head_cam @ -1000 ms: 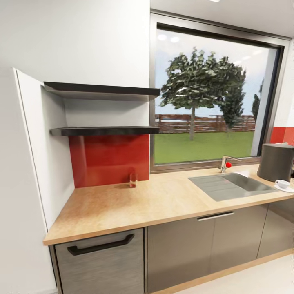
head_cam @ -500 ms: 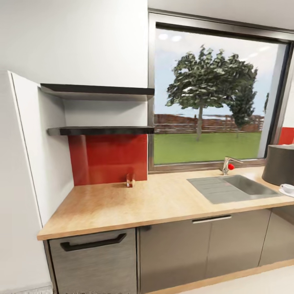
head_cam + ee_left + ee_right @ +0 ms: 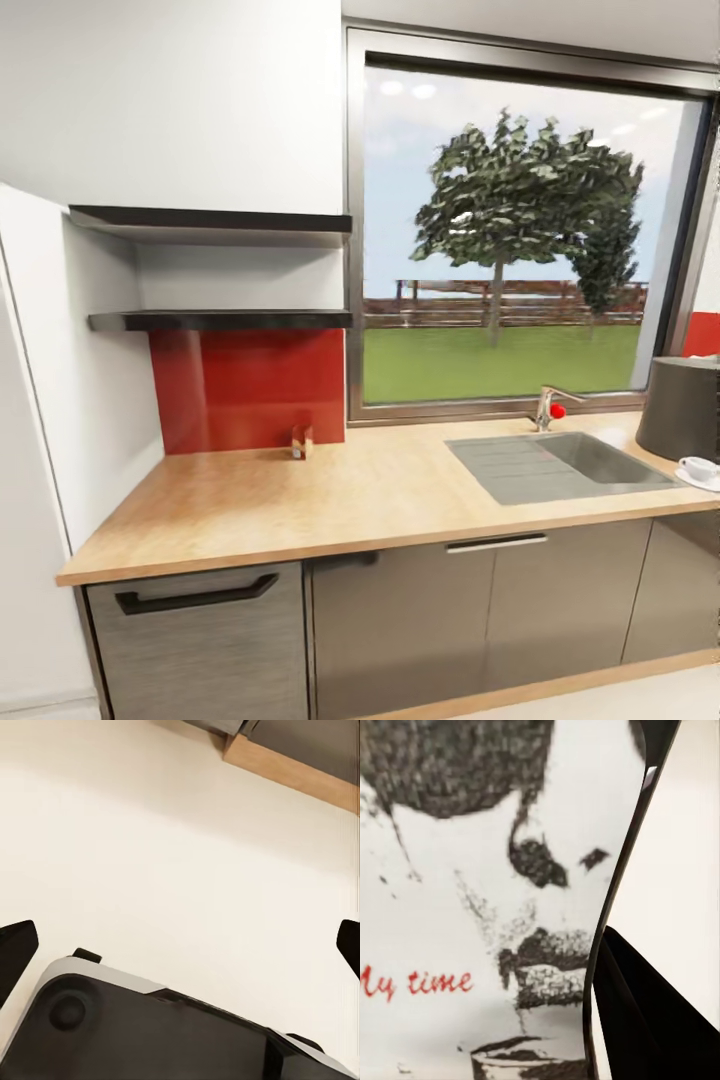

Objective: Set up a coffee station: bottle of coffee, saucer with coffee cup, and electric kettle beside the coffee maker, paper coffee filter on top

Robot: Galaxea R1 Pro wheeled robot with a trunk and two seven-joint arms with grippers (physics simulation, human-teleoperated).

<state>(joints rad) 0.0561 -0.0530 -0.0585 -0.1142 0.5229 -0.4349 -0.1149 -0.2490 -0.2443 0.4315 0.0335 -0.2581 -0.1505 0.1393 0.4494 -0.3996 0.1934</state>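
Note:
The kitchen countertop [image 3: 330,500] runs across the head view under a big window. At its far right end stands the dark grey coffee maker [image 3: 684,406], cut by the picture's edge. Just in front of it a white coffee cup [image 3: 697,466] sits on a white saucer [image 3: 704,481]. In the right wrist view a pale printed label reading "My time" on the bottle of coffee [image 3: 487,922] sits very close, with my right gripper [image 3: 540,1035] shut on it and one dark finger [image 3: 652,1020] beside it. My left gripper [image 3: 180,945] is open above the pale floor.
Two dark kitchen shelves [image 3: 220,320] hang bare at the left above a red backsplash. A small brownish glass-like object [image 3: 300,443] stands on the counter below them. A steel sink [image 3: 560,465] and faucet [image 3: 547,406] are inset right of centre. The robot's base [image 3: 150,1035] shows under the left gripper.
The whole head picture has shifted, so the camera has moved along the counter. Shelves, sink, coffee maker and cup keep their places on the counter.

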